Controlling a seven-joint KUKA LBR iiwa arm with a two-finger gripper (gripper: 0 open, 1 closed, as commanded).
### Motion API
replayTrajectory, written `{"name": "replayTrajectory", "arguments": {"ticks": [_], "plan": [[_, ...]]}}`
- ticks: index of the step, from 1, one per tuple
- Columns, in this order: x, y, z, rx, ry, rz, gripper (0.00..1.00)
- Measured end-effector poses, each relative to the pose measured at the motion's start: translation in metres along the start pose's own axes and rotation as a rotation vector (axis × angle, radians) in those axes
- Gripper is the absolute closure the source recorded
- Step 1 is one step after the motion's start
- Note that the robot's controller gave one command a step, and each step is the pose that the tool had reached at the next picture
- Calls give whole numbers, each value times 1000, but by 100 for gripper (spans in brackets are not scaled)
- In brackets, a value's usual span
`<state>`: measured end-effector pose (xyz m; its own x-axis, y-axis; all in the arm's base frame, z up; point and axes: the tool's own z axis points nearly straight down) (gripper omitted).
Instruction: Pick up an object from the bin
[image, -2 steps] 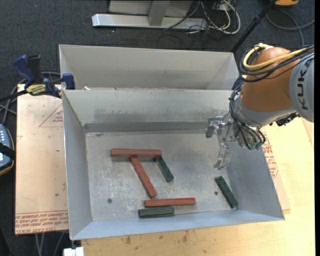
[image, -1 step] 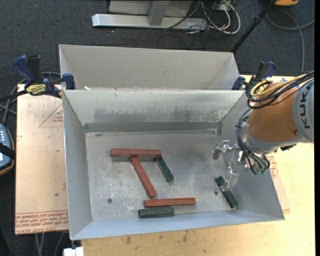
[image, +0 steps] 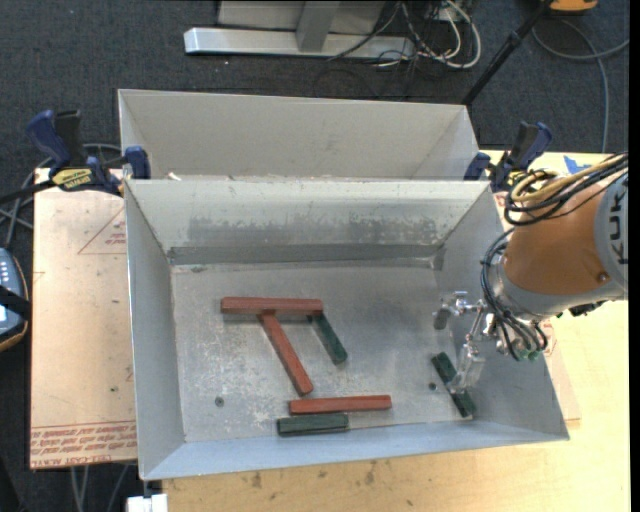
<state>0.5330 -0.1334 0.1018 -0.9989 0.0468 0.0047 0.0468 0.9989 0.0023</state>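
My gripper (image: 468, 378) reaches down at the right side of the bin, its metal fingers spread over a small dark green bar (image: 453, 384) that lies near the right wall. The fingers stand open on either side of that bar and nothing is lifted. Further left, a red-brown bar (image: 340, 404) lies flat near the front with a dark green bar (image: 313, 424) just below it.
In the bin's middle a red-brown bar (image: 271, 306) lies level, a second red-brown bar (image: 287, 353) slants down from it, and a short dark green bar (image: 331, 340) slants beside them. The arm's orange cover hangs over the right wall.
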Motion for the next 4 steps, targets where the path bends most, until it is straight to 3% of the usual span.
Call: {"name": "replayTrajectory", "arguments": {"ticks": [1,2,3,4], "plan": [[51,-6,-14,1,-1,-59,0],[40,-13,25,1,-8,148,0],[53,-9,31,-1,-6,172,100],[53,-9,31,-1,-6,172,100]]}}
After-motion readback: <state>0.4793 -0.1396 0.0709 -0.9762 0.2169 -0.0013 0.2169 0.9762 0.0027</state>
